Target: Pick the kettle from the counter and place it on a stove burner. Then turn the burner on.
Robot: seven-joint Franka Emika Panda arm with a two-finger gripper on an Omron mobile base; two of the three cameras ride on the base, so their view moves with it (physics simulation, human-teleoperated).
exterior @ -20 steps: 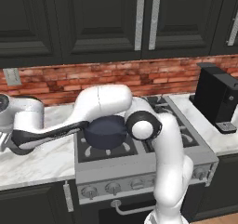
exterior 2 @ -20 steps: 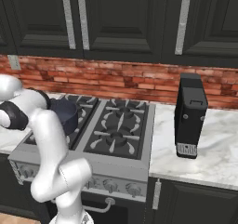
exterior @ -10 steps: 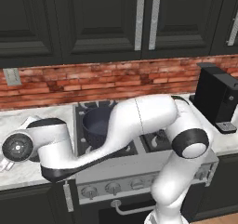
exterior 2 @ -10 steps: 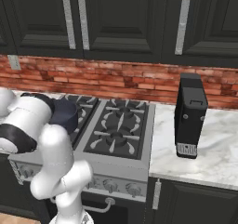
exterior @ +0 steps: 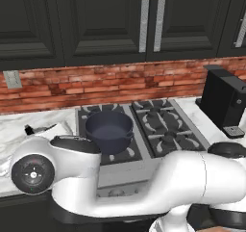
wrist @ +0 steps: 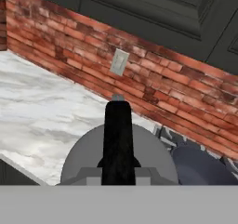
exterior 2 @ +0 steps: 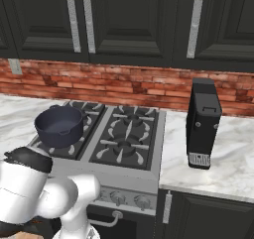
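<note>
Over the counter [wrist: 42, 121], fingers [wrist: 117, 139] closed on the half-hidden kettle [wrist: 88, 158].

kettle [wrist: 120, 158]: bottom cut off by the gripper's grey body, spout hidden
pot [wrist: 204, 169]: partly cut off at the bottom
counter [exterior: 29, 130]: partly hidden behind the arm

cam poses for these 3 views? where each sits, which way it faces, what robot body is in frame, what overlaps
Left base view: behind the arm on its left, looking forward and down at the stove; white arm across the bottom.
Right base view: behind on its right, same stove, coffee machine right; arm at lower left.
Hand view: on the hand, facing the brick wall across the counter; shut on the kettle by its black handle.
Shared: all three show the dark-blue pot.
</note>
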